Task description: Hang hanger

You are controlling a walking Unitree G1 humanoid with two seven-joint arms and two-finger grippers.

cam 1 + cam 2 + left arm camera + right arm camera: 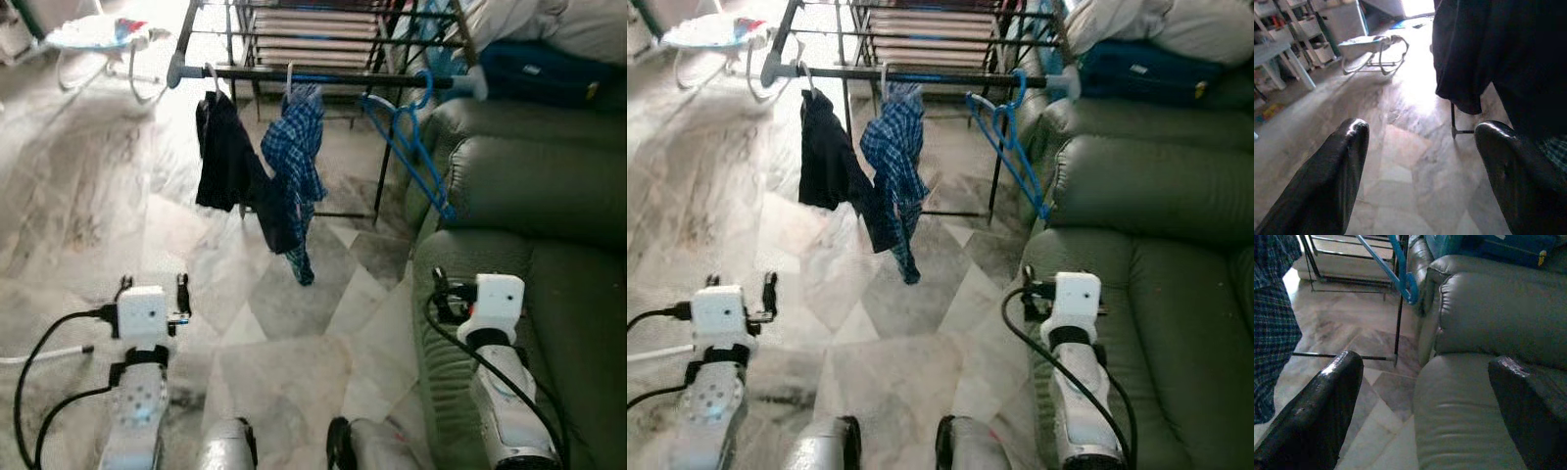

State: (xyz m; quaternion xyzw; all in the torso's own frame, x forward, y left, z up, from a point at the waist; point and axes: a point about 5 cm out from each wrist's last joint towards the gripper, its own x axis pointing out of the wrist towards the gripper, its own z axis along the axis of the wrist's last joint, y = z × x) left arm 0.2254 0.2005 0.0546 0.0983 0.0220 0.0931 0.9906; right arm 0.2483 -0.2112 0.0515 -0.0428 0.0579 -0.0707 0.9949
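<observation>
A blue plastic hanger (pixel 407 137) hangs tilted from the right end of the dark rail (pixel 333 75) of a drying rack, close to the sofa. Its lower corner also appears in the right wrist view as the blue hanger (pixel 1400 269). On the same rail hang a black garment (pixel 220 147) and a blue plaid shirt (pixel 294 157). My left gripper (pixel 154 289) is low over the floor, open and empty, short of the black garment (pixel 1488 49). My right gripper (pixel 1427 362) is open and empty above the sofa's front edge, below the hanger.
A green sofa (pixel 529 196) fills the right side, with a dark blue bag (pixel 539 73) and pale bedding (pixel 549 24) on it. A baby bouncer (pixel 98 39) stands far left on the marble floor (pixel 284 372). White shelves (pixel 1298 29) line the far wall.
</observation>
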